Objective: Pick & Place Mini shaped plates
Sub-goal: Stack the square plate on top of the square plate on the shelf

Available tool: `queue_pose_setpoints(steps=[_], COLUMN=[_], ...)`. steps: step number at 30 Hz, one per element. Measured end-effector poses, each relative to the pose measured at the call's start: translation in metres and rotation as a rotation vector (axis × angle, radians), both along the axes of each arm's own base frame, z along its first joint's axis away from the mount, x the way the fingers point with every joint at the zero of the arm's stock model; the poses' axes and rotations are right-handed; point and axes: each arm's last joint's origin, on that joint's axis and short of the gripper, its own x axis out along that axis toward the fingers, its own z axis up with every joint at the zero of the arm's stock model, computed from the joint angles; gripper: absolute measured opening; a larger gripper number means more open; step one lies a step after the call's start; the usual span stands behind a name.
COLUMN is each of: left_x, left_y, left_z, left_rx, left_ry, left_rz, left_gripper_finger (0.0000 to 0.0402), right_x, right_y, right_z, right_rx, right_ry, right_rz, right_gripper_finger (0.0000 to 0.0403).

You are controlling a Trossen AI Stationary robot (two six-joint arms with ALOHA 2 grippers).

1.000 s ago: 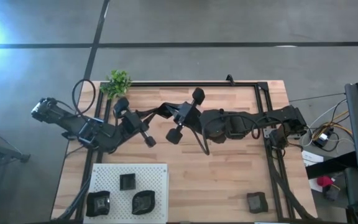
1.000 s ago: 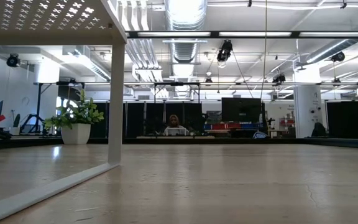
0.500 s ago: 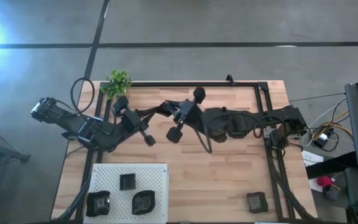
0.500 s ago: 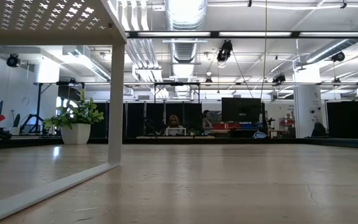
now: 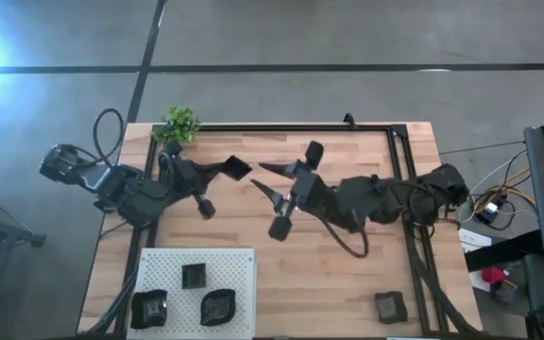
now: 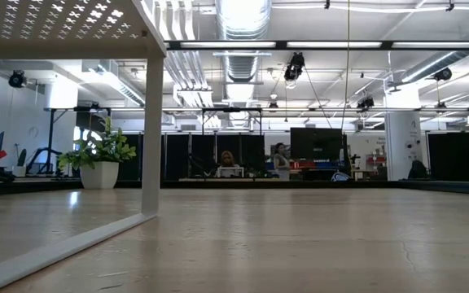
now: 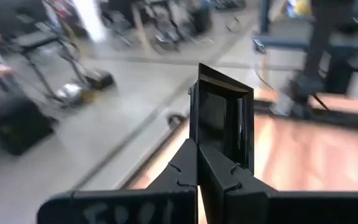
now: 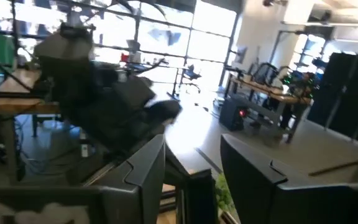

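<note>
Left gripper (image 7: 199,163) clamps square plate (image 7: 221,123); right gripper (image 5: 268,179) parted, empty.

We are in a large open-plan lab or industrial workspace: bare silver ventilation ducts (image 6: 236,61) and long strip lights run under the exposed ceiling, above a polished grey concrete floor (image 5: 348,38). Beyond the pale wooden-slat table (image 5: 338,274) we see dark monitor screens (image 6: 316,145), black partitions and two people at distant desks.
</note>
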Motion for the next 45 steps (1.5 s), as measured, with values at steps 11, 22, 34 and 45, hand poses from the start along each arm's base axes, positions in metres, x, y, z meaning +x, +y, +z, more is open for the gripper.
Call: queue_pose_setpoints(steps=[11, 22, 34, 45], left_x=[-0.043, -0.049, -0.034, -0.034], left_y=[0.002, -0.014, -0.044, -0.044], left_z=[-0.026, -0.037, -0.091, -0.119], left_rx=[-0.49, -0.821, -1.012, -1.05], left_ry=[0.406, 0.598, 0.657, 0.731], left_rz=[-0.379, -0.583, -0.675, -0.617], left_gripper_finger=[0.0, 0.0, 0.0, 0.0], right_x=[-0.014, -0.014, -0.015, -0.016], right_y=[0.022, 0.022, 0.022, 0.021], right_z=[0.012, 0.012, 0.013, 0.014], right_rx=[-0.001, 0.01, 0.011, 0.014], right_ry=[-0.028, -0.032, -0.034, -0.038], right_rz=[0.066, 0.064, 0.064, 0.064], right_gripper_finger=[0.0162, 0.0162, 0.0162, 0.0162])
